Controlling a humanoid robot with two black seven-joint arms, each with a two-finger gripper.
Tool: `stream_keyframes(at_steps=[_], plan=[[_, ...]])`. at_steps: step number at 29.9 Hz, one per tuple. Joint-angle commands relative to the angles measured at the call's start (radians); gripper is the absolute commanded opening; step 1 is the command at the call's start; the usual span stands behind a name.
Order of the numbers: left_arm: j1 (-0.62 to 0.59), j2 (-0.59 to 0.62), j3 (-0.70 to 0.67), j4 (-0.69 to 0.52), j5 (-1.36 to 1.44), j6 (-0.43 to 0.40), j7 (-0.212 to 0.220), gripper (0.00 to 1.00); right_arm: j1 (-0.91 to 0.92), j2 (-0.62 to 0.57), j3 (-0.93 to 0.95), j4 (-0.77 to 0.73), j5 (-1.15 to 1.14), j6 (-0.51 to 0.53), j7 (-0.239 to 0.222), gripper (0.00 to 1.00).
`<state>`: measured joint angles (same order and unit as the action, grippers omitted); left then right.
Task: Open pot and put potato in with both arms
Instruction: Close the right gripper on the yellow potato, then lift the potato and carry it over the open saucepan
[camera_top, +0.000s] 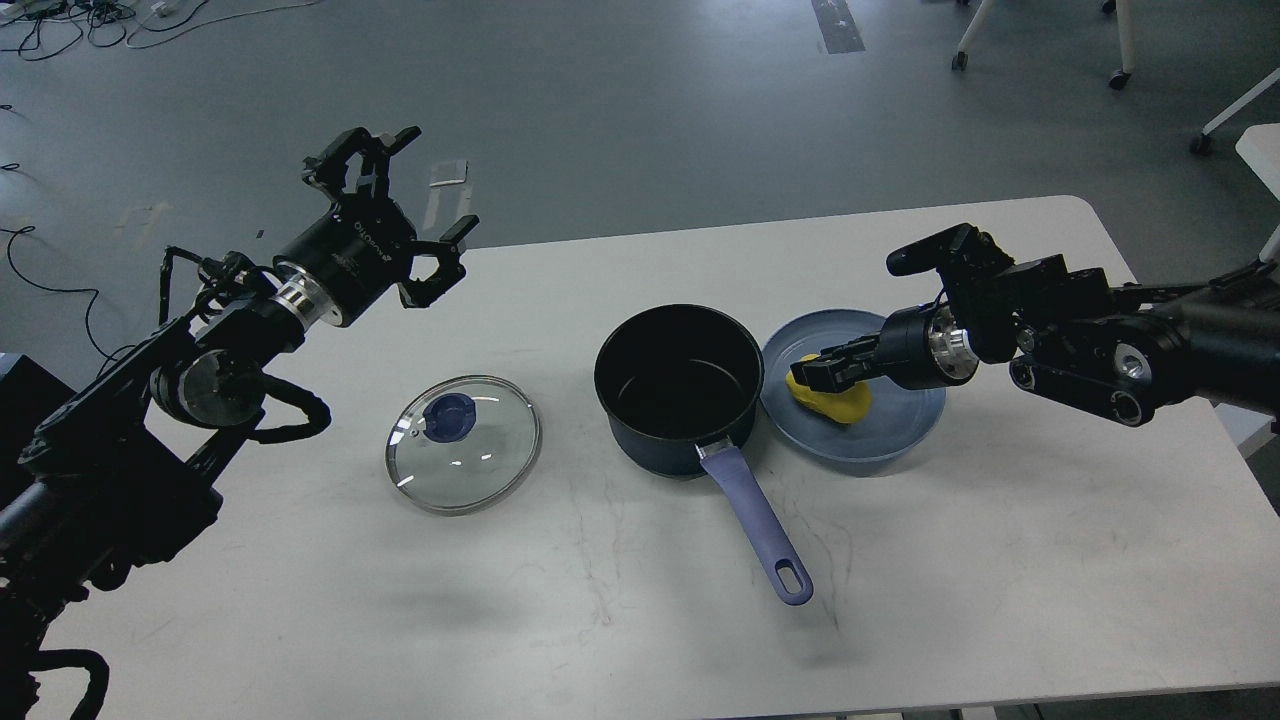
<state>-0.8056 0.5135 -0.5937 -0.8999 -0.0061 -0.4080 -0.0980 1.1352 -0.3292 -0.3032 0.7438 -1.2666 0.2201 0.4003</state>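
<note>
Lavender-handled pot (680, 385) stands uncovered, nothing inside; right end effector (822, 375) pinches potato (835, 400) on plate (900, 440) (left end effector (395, 215) spread).

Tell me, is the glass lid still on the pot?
No, the glass lid lies flat on the table to the left of the pot, whose black inside is open to view.

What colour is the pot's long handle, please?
Lavender-blue, on the pot handle, in the head view.
</note>
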Motion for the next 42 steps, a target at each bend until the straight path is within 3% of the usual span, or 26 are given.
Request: stream_keyframes(at_steps=[1, 16, 25, 42], plan=[[0.002, 0.002, 0.000, 0.001, 0.000, 0.001, 0.000, 0.98, 0.011, -0.001, -0.005, 0.000, 0.000, 0.004, 0.009, 0.32], [0.000, 0.002, 0.000, 0.000, 0.002, 0.002, 0.000, 0.98, 0.330, -0.113, -0.001, 0.129, 0.003, 0.005, 0.035, 0.32], [-0.001, -0.003, 0.003, -0.001, 0.003, 0.008, 0.001, 0.98, 0.402, 0.010, 0.006, 0.124, 0.004, 0.008, 0.037, 0.31], [-0.004, -0.001, 0.003, -0.001, 0.003, 0.006, 0.001, 0.98, 0.337, 0.157, 0.003, 0.035, 0.004, 0.005, 0.038, 0.31]])
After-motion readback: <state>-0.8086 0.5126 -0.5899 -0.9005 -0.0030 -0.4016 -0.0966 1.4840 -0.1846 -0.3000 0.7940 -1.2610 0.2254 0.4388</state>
